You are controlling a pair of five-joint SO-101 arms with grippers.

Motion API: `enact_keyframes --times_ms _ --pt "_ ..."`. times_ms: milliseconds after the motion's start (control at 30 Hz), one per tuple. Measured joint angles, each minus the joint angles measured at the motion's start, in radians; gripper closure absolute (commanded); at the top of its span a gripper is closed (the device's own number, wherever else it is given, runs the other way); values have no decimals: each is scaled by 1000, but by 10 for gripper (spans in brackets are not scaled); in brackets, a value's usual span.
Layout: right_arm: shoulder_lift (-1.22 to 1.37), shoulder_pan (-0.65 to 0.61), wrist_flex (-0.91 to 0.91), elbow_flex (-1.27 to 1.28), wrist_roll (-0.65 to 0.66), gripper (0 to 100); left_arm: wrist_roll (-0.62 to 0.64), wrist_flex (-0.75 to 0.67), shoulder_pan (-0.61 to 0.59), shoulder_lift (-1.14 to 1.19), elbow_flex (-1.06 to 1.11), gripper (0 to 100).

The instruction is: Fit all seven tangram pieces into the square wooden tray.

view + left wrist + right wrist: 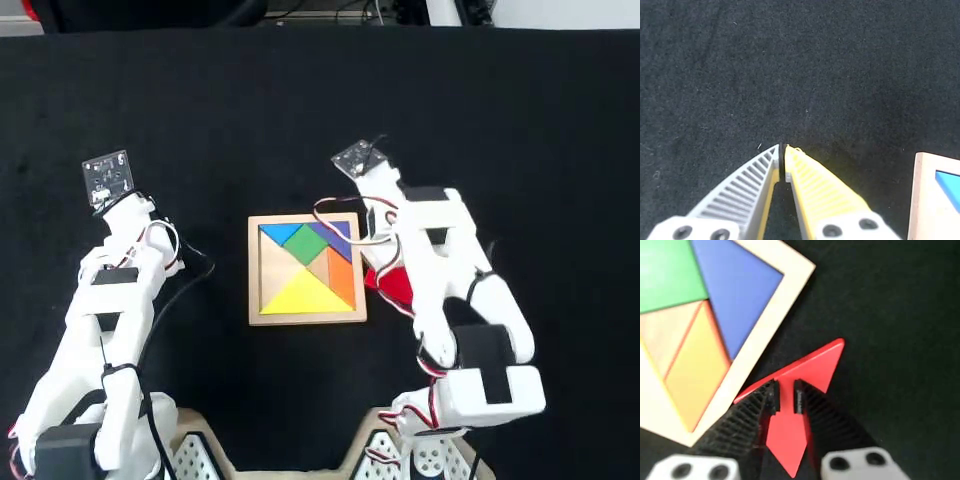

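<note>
My tabletop (300,90) lies under black cloth (800,75) to every edge. Past its far edge I see a pale strip (310,17), dark cables (378,10) and a white surface (565,12) by the far right corner.

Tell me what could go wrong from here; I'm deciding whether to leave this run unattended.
1. The red triangle lies on the cloth beside the wooden tray, pinched in the right gripper; slid sideways, it may catch on the rim.
2. The pale spot sits between the green piece, orange piece and yellow piece; a misturned triangle might ride up on them.
</note>
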Motion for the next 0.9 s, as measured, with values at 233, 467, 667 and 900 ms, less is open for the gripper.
enact_keyframes --times_ms 233,467,667,900 --pt "54 147 -3 -48 84 941 0 0 0 0 0 967" --pt "84 299 -2 -49 199 941 0 0 0 0 0 967" --pt "8 324 106 -64 209 942 0 0 0 0 0 967" --pt "-230 135 230 -28 144 795 0 0 0 0 0 967"
